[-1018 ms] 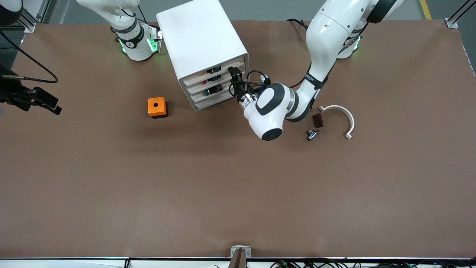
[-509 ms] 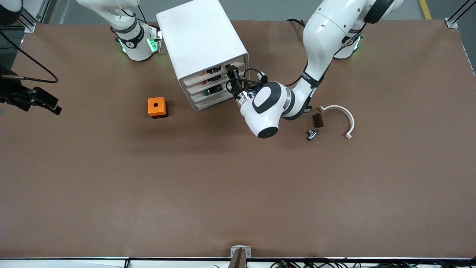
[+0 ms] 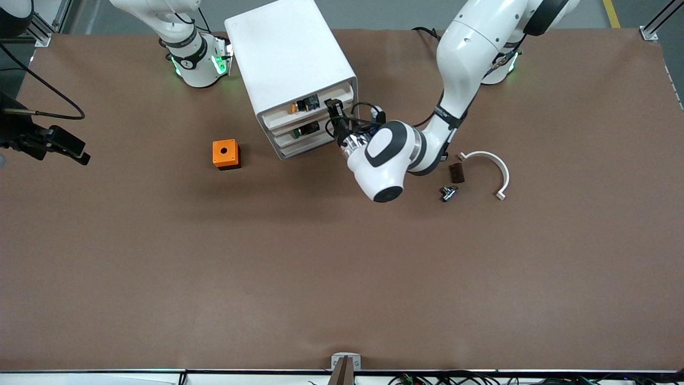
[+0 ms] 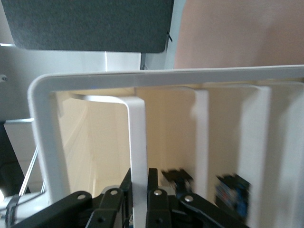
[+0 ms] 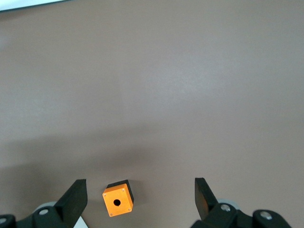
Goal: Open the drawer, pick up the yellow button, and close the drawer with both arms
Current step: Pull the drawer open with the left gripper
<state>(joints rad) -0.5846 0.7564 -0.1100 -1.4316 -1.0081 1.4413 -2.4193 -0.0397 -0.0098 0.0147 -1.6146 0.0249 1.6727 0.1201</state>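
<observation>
Left gripper (image 3: 332, 109) pinched tight on the front lip of the top drawer (image 3: 320, 101), pulled out just a bit from the cabinet (image 3: 283, 53). Button (image 3: 295, 107) lying inside that drawer, orange cap showing. Right gripper (image 5: 140, 197) wide open, holding nothing, waiting high over the orange box (image 3: 225, 154). Could slip off the thin lip. Could drag the whole cabinet if pulled crooked.

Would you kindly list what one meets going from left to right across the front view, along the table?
Orange box → white cabinet → left gripper → dark brown block → white curved bracket.
</observation>
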